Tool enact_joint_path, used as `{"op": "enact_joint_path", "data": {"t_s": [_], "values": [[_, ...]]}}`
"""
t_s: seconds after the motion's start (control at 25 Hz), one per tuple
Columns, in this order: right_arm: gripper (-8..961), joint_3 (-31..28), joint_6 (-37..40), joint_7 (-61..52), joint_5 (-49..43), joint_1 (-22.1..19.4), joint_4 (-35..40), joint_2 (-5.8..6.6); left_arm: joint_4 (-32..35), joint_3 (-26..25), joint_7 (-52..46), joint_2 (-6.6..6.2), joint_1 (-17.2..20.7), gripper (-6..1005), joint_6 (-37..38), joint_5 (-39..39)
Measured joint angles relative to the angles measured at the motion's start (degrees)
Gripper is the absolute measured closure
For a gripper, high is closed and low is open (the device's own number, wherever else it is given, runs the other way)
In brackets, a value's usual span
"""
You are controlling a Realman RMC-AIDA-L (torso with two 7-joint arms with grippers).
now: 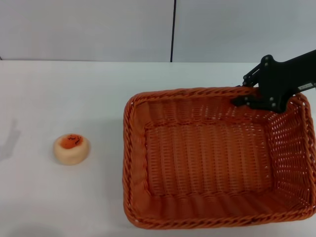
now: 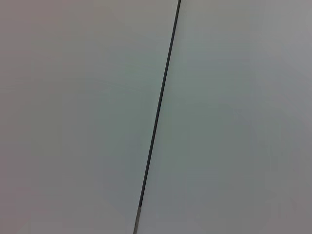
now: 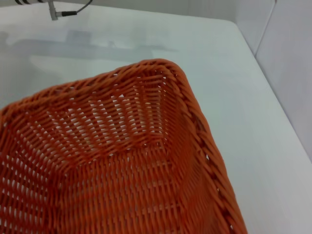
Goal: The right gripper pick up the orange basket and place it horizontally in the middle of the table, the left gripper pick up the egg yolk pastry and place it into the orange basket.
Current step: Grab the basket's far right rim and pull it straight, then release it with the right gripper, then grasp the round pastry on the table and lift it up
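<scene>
The orange basket (image 1: 212, 163) lies flat on the white table (image 1: 74, 89), right of the middle, with its long side across my view, and nothing lies inside it. My right gripper (image 1: 240, 93) is at the basket's far right corner, over the braided rim. The right wrist view looks down into a corner of the basket (image 3: 122, 146). The egg yolk pastry (image 1: 72, 148), a small cream bun with an orange-red top, rests on the table at the left, well apart from the basket. My left gripper shows in no view; its wrist view holds only a wall.
A grey wall with a dark vertical seam (image 1: 173, 29) stands behind the table's far edge. Bare tabletop lies between the pastry and the basket. The basket's near right corner reaches the head view's edge.
</scene>
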State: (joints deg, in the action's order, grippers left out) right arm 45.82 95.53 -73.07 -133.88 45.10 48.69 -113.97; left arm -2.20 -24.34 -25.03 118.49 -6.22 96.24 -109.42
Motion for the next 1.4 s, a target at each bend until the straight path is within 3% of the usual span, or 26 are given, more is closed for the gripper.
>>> {"op": "enact_joint_path", "data": {"t_s": [0.36,0.64,0.72,0.76,0.8,0.84,0.88,0.96,1.08,1.12,1.16,1.2,1.24,1.28,1.4], "values": [[790,1.64,-3.88,-0.13,-0.06,-1.84,1.90,-2.08,0.00,0.09,-0.22,-0.02,0.25,192,0.00,-0.43],[577,1.00,-3.52,-0.64,3.22,-5.49,8.87,-3.68,0.02,1.06,-0.47,-0.09,0.48,194,-0.27,-0.74],[382,0.79,-3.44,-1.12,4.55,-6.48,10.15,-3.93,0.15,1.80,-0.52,-0.15,0.47,194,-0.44,-0.75],[382,0.56,-3.33,-2.33,8.81,-9.14,12.56,-4.44,1.41,4.99,-0.86,-0.44,0.05,195,-0.55,-0.79],[381,0.56,-3.33,-2.33,8.81,-9.14,12.56,-4.44,1.41,4.99,-0.86,-0.44,0.05,195,-0.55,-0.79],[381,0.49,-3.27,-5.12,14.48,-12.14,13.99,-4.69,4.23,9.33,-2.04,-0.66,-0.88,195,-0.50,-0.83],[380,0.49,-3.27,-5.12,14.48,-12.14,13.99,-4.69,4.23,9.33,-2.04,-0.66,-0.88,195,-0.50,-0.83],[379,-0.03,-3.25,-10.67,22.82,-16.17,13.92,-4.70,9.77,16.27,-5.74,-0.68,-2.53,196,-1.16,-0.85],[379,-0.66,-3.49,-11.52,29.83,-19.89,12.83,-4.85,11.04,18.12,-7.11,-0.66,-3.01,197,-1.83,-0.84],[379,-0.78,-3.50,-10.74,33.84,-21.95,11.65,-4.98,11.04,18.12,-7.11,-0.66,-3.01,197,-1.83,-0.84],[379,-0.74,-3.40,-8.22,41.52,-25.50,8.58,-5.01,15.32,25.31,-12.87,-0.65,-4.93,197,-4.72,-0.91],[379,-0.74,-3.40,-8.22,41.52,-25.50,8.58,-5.01,15.32,25.31,-12.87,-0.65,-4.93,198,-4.72,-0.91],[379,-0.60,-2.68,-5.15,48.69,-28.41,4.99,-5.01,16.90,27.62,-14.84,-0.65,-5.47,198,-5.58,-0.90],[379,-0.60,-2.68,-5.15,48.69,-28.41,4.99,-5.01,16.90,27.62,-14.84,-0.65,-5.47,198,-5.58,-0.90],[379,-0.66,-1.26,-1.07,55.98,-31.05,-0.29,-5.01,19.82,34.25,-17.62,-0.46,-6.88,199,-7.91,-0.91]]}}
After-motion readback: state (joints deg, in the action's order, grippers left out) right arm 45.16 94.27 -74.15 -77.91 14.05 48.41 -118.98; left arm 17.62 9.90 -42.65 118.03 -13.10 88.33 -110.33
